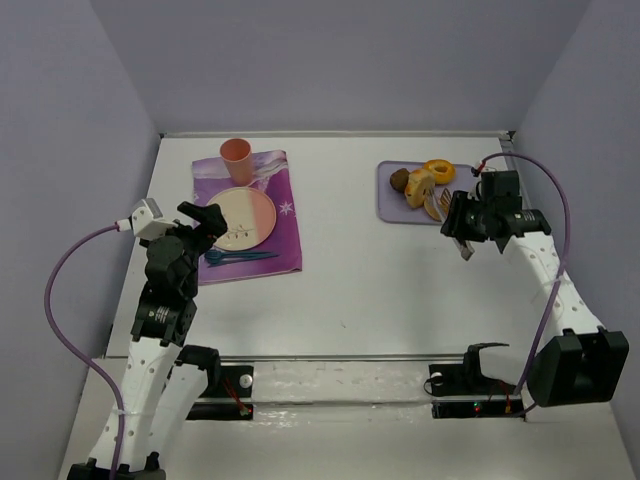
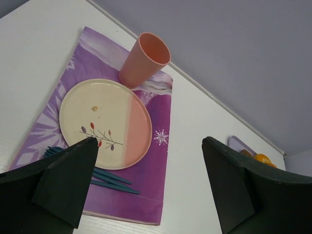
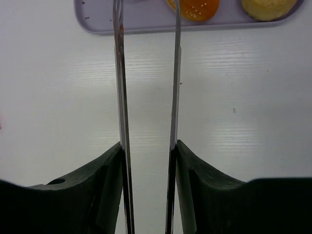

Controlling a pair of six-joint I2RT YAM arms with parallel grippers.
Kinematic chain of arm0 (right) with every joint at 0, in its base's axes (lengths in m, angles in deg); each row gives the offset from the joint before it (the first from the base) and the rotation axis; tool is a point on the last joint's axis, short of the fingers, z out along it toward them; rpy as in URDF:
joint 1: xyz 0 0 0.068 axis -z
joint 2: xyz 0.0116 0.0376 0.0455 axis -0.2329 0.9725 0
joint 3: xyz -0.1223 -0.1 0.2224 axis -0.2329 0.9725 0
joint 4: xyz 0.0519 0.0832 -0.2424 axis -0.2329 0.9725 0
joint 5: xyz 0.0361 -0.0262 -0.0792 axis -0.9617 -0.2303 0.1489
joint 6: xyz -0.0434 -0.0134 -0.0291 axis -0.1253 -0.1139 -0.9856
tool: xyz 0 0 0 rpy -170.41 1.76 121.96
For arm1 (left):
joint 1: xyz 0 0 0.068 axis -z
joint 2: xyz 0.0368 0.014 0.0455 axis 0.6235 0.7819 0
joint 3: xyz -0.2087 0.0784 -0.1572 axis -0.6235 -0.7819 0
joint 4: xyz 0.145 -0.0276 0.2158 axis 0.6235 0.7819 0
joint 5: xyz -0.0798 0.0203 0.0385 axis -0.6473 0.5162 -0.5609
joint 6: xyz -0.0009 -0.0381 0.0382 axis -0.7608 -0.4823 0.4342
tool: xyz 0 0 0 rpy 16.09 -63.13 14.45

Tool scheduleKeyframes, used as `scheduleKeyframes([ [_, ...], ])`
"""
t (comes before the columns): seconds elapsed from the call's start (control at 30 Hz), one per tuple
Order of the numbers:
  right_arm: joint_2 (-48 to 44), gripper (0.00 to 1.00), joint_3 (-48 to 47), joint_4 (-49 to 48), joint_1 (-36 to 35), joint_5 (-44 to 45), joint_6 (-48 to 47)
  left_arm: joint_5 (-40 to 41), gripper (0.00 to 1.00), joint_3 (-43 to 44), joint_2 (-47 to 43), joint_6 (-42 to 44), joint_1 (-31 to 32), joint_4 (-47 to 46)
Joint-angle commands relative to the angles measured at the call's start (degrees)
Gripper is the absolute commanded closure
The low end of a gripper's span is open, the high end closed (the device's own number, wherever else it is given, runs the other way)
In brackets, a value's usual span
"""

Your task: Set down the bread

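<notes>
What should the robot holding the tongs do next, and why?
Probably nudge the right gripper forward and slightly right, so its tongs straddle the bread. The tips reach over the tray, and the bread sits mostly outside one blade.

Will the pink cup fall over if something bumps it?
Probably yes. The cup stands upright, taller than wide and narrower at its base, so a bump would likely tip it. It looks plastic, so probably light.
</notes>
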Motion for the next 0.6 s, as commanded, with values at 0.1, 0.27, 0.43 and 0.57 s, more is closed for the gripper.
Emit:
scheduleKeyframes([
  [0.1, 8.84, 0.49, -10.51, 3.69, 0.30, 9.07, -7.98, 0.91, 0.01, -0.90, -0.21, 0.95, 0.09, -3.29],
  [0.27, 13.68, 0.48, -14.21, 4.40, 0.30, 11.45, -11.85, 2.23, 0.01, -0.63, -0.12, 1.56, 0.09, -3.20],
  [0.43, 17.81, 0.43, -14.57, 3.61, 0.30, 10.39, -15.54, 1.97, 0.01, -0.54, -0.30, 1.74, 0.09, -3.20],
  [0.57, 19.05, 0.41, -14.04, 3.43, 0.30, 9.60, -16.95, 2.49, 0.01, -0.90, -0.30, 1.65, 0.09, -4.69],
])
